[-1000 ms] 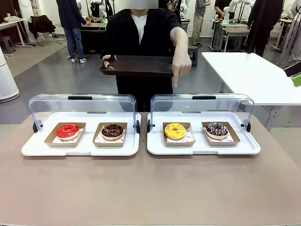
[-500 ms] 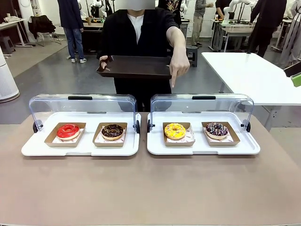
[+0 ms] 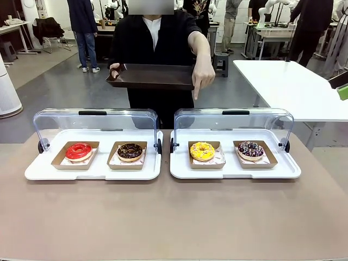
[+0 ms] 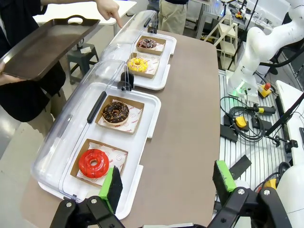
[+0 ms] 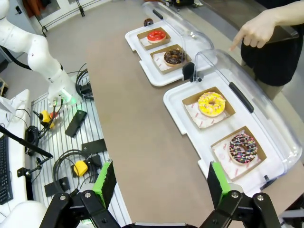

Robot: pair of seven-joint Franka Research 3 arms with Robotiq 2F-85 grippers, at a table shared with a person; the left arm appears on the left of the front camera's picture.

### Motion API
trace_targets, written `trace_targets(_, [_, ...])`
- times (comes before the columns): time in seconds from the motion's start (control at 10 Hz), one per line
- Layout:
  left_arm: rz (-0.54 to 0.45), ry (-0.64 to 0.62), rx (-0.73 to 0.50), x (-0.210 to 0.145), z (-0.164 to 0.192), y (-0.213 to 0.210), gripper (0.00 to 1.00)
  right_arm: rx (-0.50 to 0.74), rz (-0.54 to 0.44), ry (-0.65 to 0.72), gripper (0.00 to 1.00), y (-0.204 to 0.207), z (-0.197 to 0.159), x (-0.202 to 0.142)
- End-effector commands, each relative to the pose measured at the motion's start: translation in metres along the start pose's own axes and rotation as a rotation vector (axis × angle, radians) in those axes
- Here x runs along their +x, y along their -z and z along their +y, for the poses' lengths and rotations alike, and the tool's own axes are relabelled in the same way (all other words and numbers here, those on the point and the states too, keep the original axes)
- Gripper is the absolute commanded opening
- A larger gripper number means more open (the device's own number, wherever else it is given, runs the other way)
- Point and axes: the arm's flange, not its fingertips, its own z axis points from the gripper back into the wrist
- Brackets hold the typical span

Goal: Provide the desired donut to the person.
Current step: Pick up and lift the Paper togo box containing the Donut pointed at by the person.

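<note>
The brown table [image 3: 174,217] stretches in front of me, and the person [image 3: 157,41] in the black jacket stands at its far side. Two white display trays sit side by side along the far half of the table: the left display tray [image 3: 38,171] and the right display tray [image 3: 234,171], nearly touching in the middle. Each has its clear lid [image 3: 92,122] raised along the far edge, so the donuts lie uncovered.

The person holds a dark brown tray [image 3: 149,76] level at chest height with one hand. Their pointing hand [image 3: 202,76] reaches past its edge, index finger aimed down over the near-middle end of the right display tray's lid.

My left gripper [image 4: 167,179] hangs above the left end of the table, its green-padded fingers spread wide with nothing between them. My right gripper [image 5: 160,183] hangs above the right end, also spread wide and holding nothing. Both are well apart from the trays.

Each donut rests in its own shallow cardboard tray. On the left display tray lie a red donut [image 3: 79,151] and a chocolate donut [image 3: 130,151]. On the right one lie a yellow donut [image 3: 202,150] and a sprinkled donut [image 3: 250,149]. The yellow donut lies roughly in line below the pointing finger, in the inner spot of the right display tray.
</note>
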Motion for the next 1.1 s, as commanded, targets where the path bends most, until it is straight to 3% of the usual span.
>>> trace_targets(0.0, [-0.007, 0.004, -0.002, 0.0, 0.0, -0.001, 1.0, 0.007, -0.01, -0.007, 1.0, 0.001, -0.001, 0.001])
trace_targets(0.8, [-0.007, 0.004, -0.002, 0.0, 0.0, -0.001, 1.0, 0.0, 0.0, 0.0, 1.0, 0.0, 0.0, 0.0])
trace_targets(1.0, [-0.007, 0.004, -0.002, 0.0, 0.0, -0.001, 1.0, -0.002, 0.158, -0.064, 1.0, 0.031, 0.005, 0.038])
